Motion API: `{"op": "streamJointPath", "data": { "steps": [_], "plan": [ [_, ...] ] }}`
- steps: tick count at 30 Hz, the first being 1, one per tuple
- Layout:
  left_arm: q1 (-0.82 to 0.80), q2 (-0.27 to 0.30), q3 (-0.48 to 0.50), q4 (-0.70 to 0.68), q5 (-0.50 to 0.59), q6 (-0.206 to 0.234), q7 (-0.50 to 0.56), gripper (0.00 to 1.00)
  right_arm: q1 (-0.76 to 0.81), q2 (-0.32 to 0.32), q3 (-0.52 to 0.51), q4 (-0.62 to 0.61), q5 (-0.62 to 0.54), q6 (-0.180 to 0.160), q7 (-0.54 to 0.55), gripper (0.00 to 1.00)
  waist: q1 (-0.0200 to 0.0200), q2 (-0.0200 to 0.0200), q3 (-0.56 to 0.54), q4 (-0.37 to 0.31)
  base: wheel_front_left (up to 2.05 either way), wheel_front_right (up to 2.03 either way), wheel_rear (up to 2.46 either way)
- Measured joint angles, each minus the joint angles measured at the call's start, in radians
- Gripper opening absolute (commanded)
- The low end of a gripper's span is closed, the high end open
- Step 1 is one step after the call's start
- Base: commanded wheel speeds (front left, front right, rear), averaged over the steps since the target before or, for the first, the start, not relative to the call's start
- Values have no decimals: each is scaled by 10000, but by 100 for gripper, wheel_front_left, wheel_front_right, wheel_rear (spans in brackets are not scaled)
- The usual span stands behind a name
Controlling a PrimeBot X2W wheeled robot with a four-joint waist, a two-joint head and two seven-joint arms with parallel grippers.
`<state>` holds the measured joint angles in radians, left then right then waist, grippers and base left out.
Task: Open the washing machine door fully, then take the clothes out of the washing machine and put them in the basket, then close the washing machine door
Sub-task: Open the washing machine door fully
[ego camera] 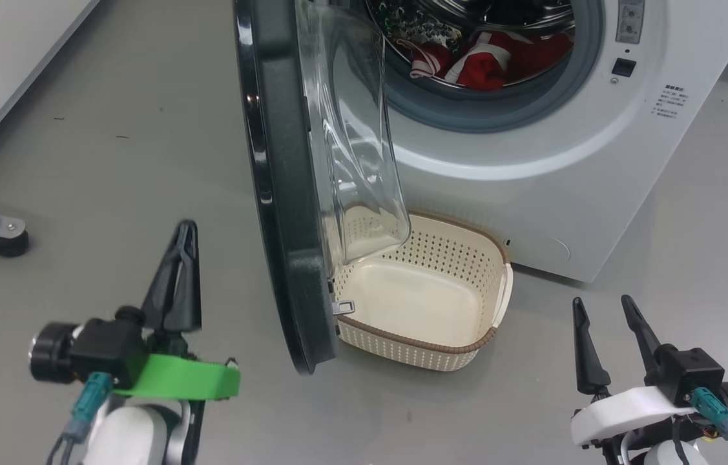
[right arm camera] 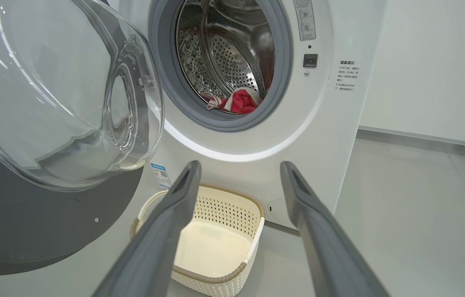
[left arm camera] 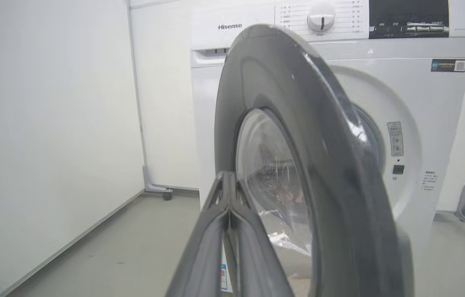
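I see the grey floor (ego camera: 112, 161) carrying the washing machine (ego camera: 531, 168) at one o'clock, the basket (ego camera: 402, 354) just at its seven o'clock, and a caster foot (ego camera: 8, 244) at nine o'clock.

Washing machine (ego camera: 531, 168) stands on the floor (ego camera: 112, 161), at the upper right of centre in the head view. Washing machine door (ego camera: 280, 194) stands swung out from the machine's left side, edge-on toward the robot. Clothes (ego camera: 493, 61) lie inside the drum, at its bottom, near the front opening. Basket (ego camera: 415, 355) sits on the floor directly before the machine, below the opening, just right of the door's lower edge; the door's bowl overhangs the basket's rear left corner. Left gripper (ego camera: 188, 226) is left of the door, on its outer side. Right gripper (ego camera: 601, 300) is right of the basket, apart from it. A castor foot (ego camera: 8, 244) rests at the floor's left edge.
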<state>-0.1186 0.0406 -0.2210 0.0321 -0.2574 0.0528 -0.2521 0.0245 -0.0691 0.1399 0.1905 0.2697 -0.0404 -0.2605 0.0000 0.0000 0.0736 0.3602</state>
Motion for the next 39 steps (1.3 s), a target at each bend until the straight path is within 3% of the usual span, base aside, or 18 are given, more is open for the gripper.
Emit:
{"op": "streamJointPath", "data": {
  "steps": [6,9,17,26,39],
  "plan": [
    [-764,21,67,-1992,623,29,-56,0,9,46,-104,35,-38,128,0,100,0,0,11,60,0,0,0],
    [-939,21,-199,-2755,727,-163,-59,0,11,65,-130,56,-136,192,0,100,0,0,18,66,0,0,0],
    [-699,27,-2556,-2708,424,-1565,21,0,11,94,-176,188,-196,320,0,100,0,0,31,9,0,0,0],
    [250,86,-3655,-1760,-253,-1638,1356,0,11,140,-232,299,-274,483,0,100,0,0,50,-140,0,0,0],
    [672,138,-2932,-715,-650,-1444,2027,0,5,203,-353,359,-351,593,0,100,1,0,235,-235,0,0,0]
  ]
}}
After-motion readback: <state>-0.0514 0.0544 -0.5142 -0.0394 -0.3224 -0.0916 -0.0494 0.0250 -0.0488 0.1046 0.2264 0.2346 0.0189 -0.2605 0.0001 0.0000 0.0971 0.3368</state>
